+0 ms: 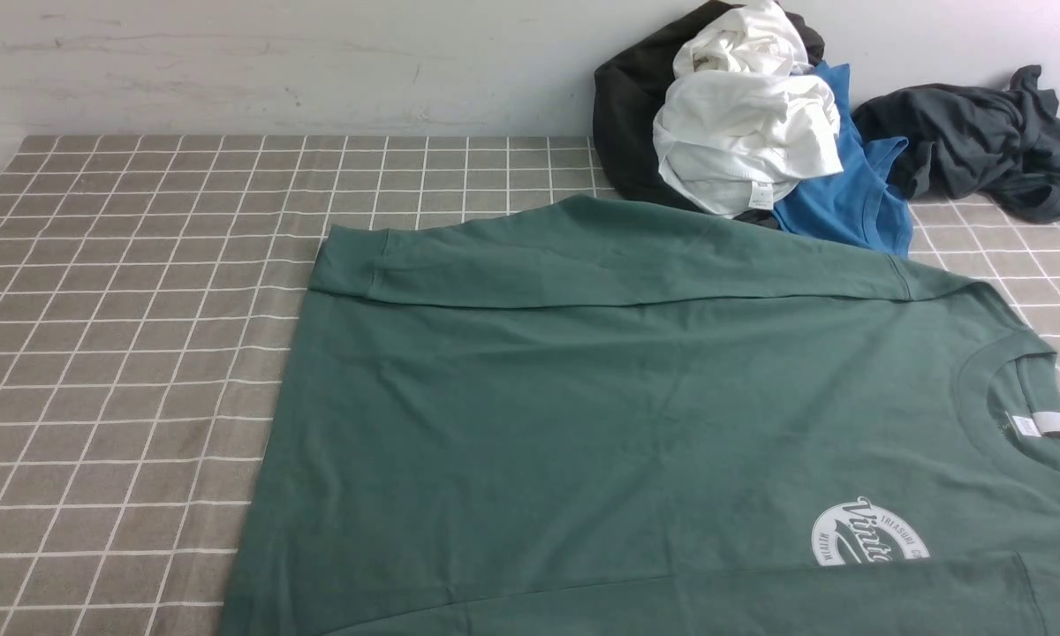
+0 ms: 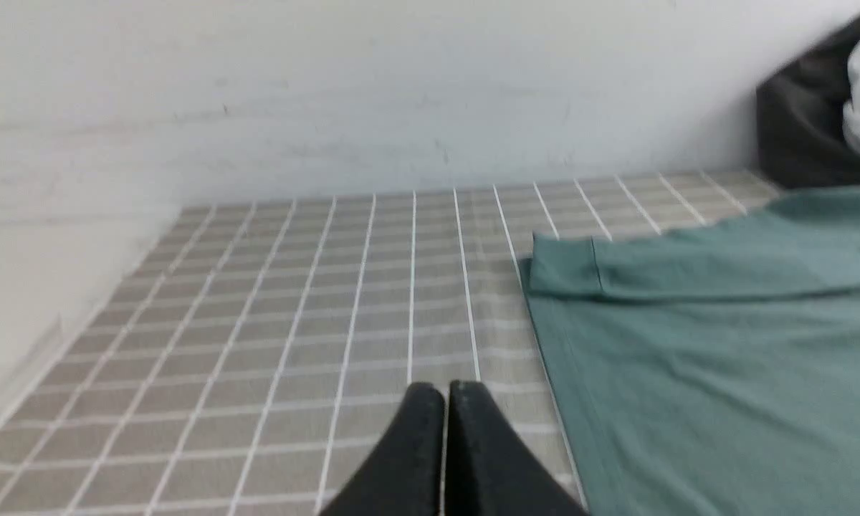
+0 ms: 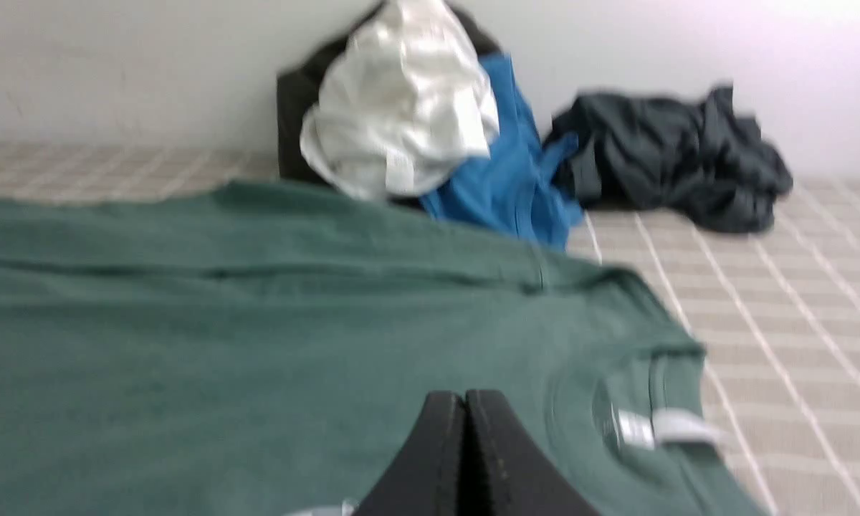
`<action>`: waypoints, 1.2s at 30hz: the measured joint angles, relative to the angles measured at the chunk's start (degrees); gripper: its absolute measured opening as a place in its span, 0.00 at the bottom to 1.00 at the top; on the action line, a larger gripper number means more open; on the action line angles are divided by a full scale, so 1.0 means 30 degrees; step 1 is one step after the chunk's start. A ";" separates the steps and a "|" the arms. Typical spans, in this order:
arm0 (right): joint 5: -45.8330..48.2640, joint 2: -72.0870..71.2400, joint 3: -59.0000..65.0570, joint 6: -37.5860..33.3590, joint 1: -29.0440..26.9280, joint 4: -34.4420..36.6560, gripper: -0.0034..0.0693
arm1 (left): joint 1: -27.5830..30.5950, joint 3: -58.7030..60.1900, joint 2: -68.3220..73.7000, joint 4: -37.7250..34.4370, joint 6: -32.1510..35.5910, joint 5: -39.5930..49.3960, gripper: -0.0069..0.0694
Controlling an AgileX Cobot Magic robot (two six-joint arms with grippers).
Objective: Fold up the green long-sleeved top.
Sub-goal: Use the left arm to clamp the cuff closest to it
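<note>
The green long-sleeved top (image 1: 583,397) lay flat on the checked bench (image 1: 124,371), its neck at three o'clock. Its round white logo (image 1: 869,533) said "Vinto", then was covered by a sleeve (image 1: 760,592); small words read "TREASURE". The writing on the neck label (image 1: 1025,426) was too tiny to read. The top's near edge was cut off. The left hand (image 2: 446,387) and right hand (image 3: 466,395) were closed, holding nothing. White cloth (image 1: 746,132) sat at one o'clock.

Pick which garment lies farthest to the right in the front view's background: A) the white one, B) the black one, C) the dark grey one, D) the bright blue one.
C: the dark grey garment lies to the right of the bright blue one.
</note>
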 joint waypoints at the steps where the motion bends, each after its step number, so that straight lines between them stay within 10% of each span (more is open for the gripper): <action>1: -0.0850 0.0000 0.0000 0.0041 0.0000 -0.0035 0.03 | 0.0000 0.0000 0.0000 0.0000 0.0033 -0.0372 0.08; 9: -0.8618 0.0000 0.0000 0.1634 0.0000 -0.0093 0.03 | 0.0000 0.0000 0.0000 -0.0222 -0.0448 -0.4844 0.08; 15: -1.1590 0.0000 -0.0378 0.2651 0.0000 0.0446 0.03 | 0.0000 -0.0768 0.0000 0.0173 -0.6255 -0.8168 0.08; 25: -0.1200 0.5406 -0.9533 0.0983 0.0000 -0.0402 0.03 | 0.0000 -1.0872 0.7143 0.6882 -0.7556 0.2391 0.08; 36: 1.2775 1.5989 -1.0911 -0.3476 0.0023 0.4676 0.03 | -0.2253 -1.1392 1.7564 -0.0132 -0.2941 1.5910 0.10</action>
